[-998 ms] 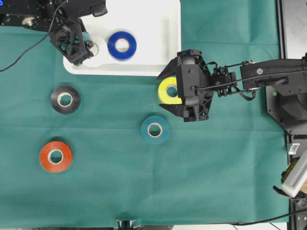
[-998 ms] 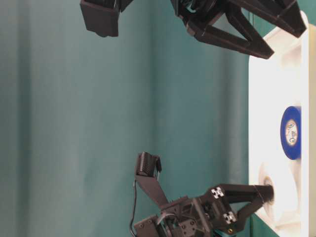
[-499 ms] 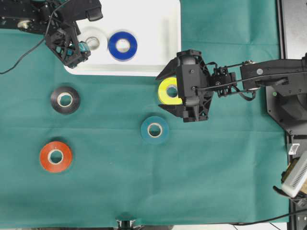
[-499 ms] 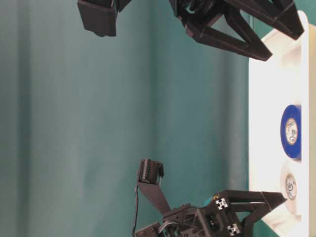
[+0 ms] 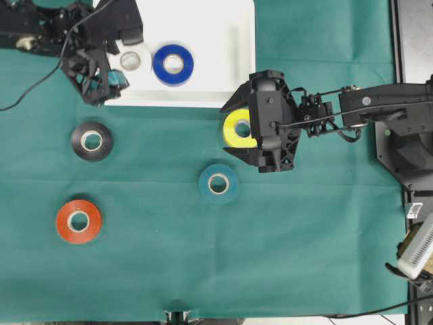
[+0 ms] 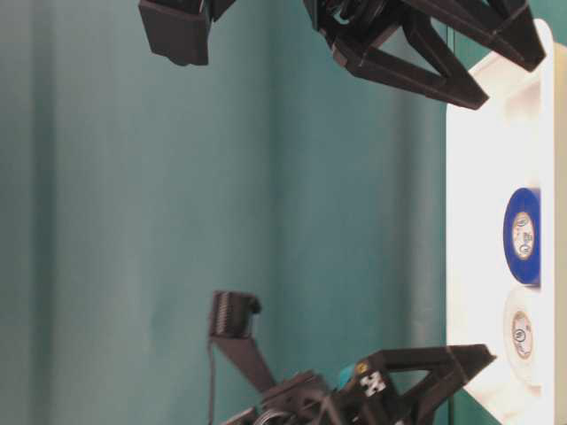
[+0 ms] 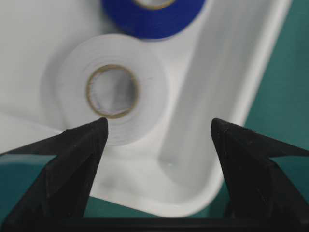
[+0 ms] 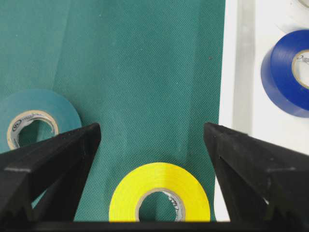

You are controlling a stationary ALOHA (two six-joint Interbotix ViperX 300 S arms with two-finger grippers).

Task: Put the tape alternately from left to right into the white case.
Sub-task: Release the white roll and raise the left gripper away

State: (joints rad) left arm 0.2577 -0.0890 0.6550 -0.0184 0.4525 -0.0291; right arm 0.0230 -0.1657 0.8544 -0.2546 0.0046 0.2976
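Note:
The white case (image 5: 223, 54) lies at the back with a blue roll (image 5: 172, 64) and a white roll (image 5: 130, 61) flat inside it. My left gripper (image 5: 101, 84) hangs open over the case's near left corner, nothing between its fingers. In its wrist view the left gripper (image 7: 158, 126) has the white roll (image 7: 149, 82) just ahead, beside the blue roll (image 7: 154, 19). On the cloth lie yellow (image 5: 235, 130), teal (image 5: 218, 183), black (image 5: 92, 141) and red (image 5: 78, 221) tape rolls. My right gripper (image 5: 229, 130) is open, a finger on either side of the yellow roll (image 8: 159, 176).
A green cloth (image 5: 304, 237) covers the table. The right arm's base and other equipment (image 5: 413, 156) stand along the right edge. A black cable (image 5: 34, 74) trails across the cloth at the far left. The case's rim (image 8: 236, 96) runs close to the yellow roll.
The left gripper has drawn back from the white roll toward the case's near left corner, leaving the roll bare in the case. The right arm has not moved.

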